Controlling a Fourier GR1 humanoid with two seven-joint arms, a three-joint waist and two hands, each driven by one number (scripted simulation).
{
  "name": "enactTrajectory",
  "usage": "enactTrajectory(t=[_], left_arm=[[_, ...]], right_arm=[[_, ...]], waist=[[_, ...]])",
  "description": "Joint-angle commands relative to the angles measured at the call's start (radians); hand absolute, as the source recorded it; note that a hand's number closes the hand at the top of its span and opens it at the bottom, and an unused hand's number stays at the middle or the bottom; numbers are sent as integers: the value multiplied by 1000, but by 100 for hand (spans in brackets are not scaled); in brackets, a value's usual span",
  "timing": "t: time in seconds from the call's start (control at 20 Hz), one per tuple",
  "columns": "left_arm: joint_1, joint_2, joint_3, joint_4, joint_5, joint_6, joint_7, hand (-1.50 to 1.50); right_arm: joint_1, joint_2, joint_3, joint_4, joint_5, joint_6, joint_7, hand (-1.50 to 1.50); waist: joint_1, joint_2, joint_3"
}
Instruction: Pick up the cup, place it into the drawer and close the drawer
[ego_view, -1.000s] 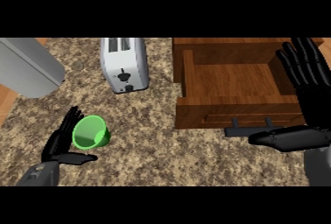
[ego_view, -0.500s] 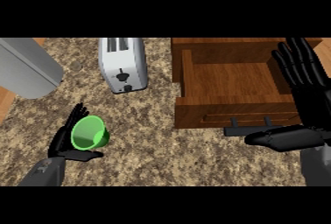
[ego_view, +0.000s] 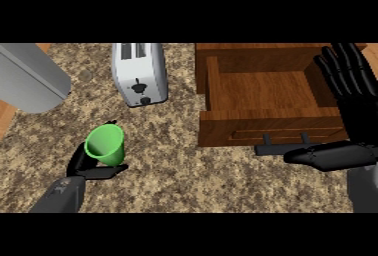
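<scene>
At lower left the left hand (ego_view: 87, 170) curls round the green cup (ego_view: 105, 144), thumb under its base and fingers behind it; the cup is tilted, its mouth facing up and toward the camera, above the speckled counter (ego_view: 177, 170). Beyond the cup stands a white toaster (ego_view: 139, 73), and a grey rounded object (ego_view: 29, 75) fills the upper left corner. At the right edge the right hand (ego_view: 347, 100) is open, fingers straight and pointing away, thumb stretched across near the drawer's black handle (ego_view: 284, 145). The wooden drawer (ego_view: 266, 90) is pulled out and open, well apart from the cup.
</scene>
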Motion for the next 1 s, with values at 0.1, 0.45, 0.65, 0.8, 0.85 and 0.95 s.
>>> enactTrajectory(t=[0.1,0.45,0.65,0.8,0.85,0.95], left_arm=[[5,-24,-6,-68,-10,-11,-206,150],[21,-72,64,-104,27,240,-296,150],[17,-105,151,-116,99,335,-293,150],[-26,-104,182,-132,138,243,-295,150],[-32,-84,171,-138,137,179,-277,150],[-74,-129,140,-158,120,198,-248,150]], right_arm=[[-34,-18,-22,29,-6,4,-2,-150],[-8,-24,-31,28,-15,22,-27,-150],[-26,-26,-28,20,-9,3,22,-150],[-62,-17,-10,-7,-6,-18,65,-150],[27,-18,-16,16,11,15,-18,-150],[10,8,-3,-26,10,-20,16,-150]], waist=[[6,2,0],[8,-2,1],[15,-4,2],[14,-5,2],[13,-6,3],[14,-9,4]])
